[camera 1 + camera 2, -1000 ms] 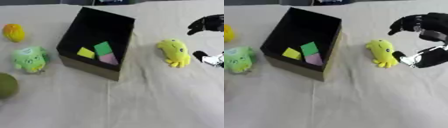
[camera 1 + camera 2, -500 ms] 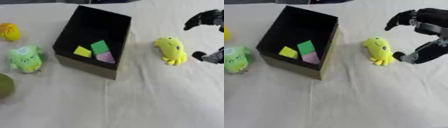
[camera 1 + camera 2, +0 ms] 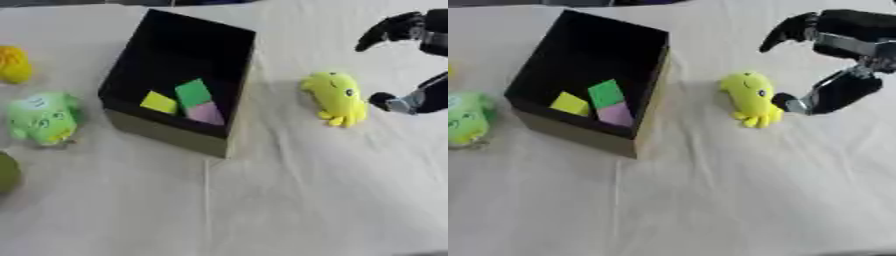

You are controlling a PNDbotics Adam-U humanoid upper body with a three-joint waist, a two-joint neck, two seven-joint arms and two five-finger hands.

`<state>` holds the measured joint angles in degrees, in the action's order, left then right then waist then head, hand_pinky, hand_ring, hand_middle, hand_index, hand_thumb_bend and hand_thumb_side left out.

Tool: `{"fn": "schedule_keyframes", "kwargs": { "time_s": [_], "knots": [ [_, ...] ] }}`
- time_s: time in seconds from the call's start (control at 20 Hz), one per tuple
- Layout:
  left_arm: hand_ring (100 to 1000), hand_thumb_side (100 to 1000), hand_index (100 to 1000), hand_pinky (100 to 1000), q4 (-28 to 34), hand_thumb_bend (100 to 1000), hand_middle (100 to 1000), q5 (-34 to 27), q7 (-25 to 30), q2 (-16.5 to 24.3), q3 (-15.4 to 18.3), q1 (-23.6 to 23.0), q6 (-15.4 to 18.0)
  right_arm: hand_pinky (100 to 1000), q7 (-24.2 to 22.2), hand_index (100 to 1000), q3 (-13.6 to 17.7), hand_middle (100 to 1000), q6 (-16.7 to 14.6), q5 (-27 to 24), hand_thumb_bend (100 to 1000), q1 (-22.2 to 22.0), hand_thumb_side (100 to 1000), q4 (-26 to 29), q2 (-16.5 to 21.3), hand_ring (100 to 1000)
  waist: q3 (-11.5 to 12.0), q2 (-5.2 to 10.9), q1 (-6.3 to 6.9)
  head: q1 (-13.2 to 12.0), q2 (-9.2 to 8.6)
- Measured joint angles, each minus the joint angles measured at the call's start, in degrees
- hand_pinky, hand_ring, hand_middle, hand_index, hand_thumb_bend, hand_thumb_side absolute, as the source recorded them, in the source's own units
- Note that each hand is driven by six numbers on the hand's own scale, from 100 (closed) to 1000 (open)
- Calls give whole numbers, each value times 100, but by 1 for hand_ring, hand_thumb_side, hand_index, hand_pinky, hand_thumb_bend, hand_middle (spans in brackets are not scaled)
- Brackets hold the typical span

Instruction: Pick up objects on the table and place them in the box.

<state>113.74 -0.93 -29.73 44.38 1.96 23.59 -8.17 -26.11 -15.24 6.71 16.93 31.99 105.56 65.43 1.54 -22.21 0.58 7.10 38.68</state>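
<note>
Fingers (image 3: 785, 34) of right hand (image 3: 842, 50) spread beside yellow octopus plush (image 3: 748, 97), thumb seemingly touching; dark eye.

One black box (image 3: 179, 75) holds three coloured blocks (image 3: 193, 93); two yellow toys (image 3: 337, 97), one green plush (image 3: 42, 118), one dark-green round thing (image 3: 7, 172).

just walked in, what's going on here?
The right hand is spread open beside the yellow plush on the table, a fingertip at its side, not yet gripping it. The black box sits to the left with three coloured blocks inside. A green plush, an orange toy and a dark green ball wait left of the box. The left hand isn't in view.
</note>
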Motion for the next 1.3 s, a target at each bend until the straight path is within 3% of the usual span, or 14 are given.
{"fn": "schedule_keyframes", "kwargs": {
  "time_s": [0.35, 0.7, 1.3],
  "knots": [
    [840, 665, 906, 840, 0, 388, 832, -7, -26, -9, 0, 3, 26, 877, -13, 880, -190, 866, -93, 279, 314, 371, 292, -814, -406, 914, 26, -6, 0, -53, -20],
    [840, 666, 906, 841, 0, 385, 832, -14, -40, -55, -1, 15, 39, 879, -99, 882, -338, 873, -253, 493, 309, 586, 310, -1507, -743, 921, 72, -7, 2, -123, -224],
    [840, 666, 904, 841, 0, 380, 830, -53, -64, -108, -1, 33, 56, 881, -228, 885, -402, 877, -379, 523, 285, 773, 366, -2040, -1080, 924, 93, -16, 2, -93, -295]
  ]
}}
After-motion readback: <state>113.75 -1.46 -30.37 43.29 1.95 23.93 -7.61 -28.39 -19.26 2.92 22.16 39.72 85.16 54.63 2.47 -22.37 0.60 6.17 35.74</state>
